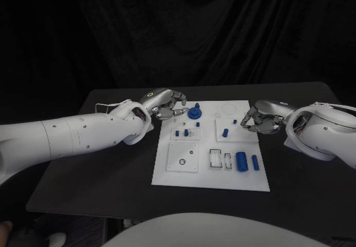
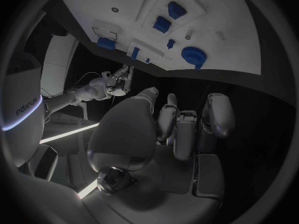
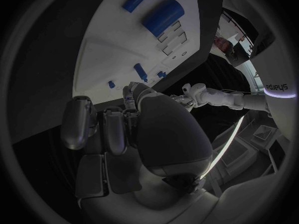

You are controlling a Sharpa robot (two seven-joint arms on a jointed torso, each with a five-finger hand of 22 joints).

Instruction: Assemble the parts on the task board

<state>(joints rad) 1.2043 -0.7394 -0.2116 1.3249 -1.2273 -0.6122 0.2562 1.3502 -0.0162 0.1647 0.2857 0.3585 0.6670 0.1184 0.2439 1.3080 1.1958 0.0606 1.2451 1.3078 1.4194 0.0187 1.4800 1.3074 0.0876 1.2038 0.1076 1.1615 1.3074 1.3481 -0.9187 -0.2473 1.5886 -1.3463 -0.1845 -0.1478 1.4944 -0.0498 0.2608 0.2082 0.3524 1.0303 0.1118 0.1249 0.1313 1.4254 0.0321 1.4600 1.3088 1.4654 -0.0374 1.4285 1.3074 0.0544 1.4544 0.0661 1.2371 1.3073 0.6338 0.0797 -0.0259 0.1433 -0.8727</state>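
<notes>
- On the black table (image 1: 96, 170) lies the white task board (image 1: 211, 177), with blue parts spread over it.
- Far on the board stands a blue round part with a knob (image 1: 194, 112); two blue cylinders (image 1: 241, 160) lie near the right edge.
- Small blue pegs (image 1: 185, 133) stand in the middle.
- Left hand (image 1: 167, 105) hovers at the board's far left corner, fingers curled in, grasping nothing.
- Right hand (image 1: 260, 121) hangs over the board's right edge, fingers curled in, likewise grasping nothing.

White rounded arms, silver hands: left hand (image 1: 164, 104), right hand (image 1: 261, 119).
</notes>
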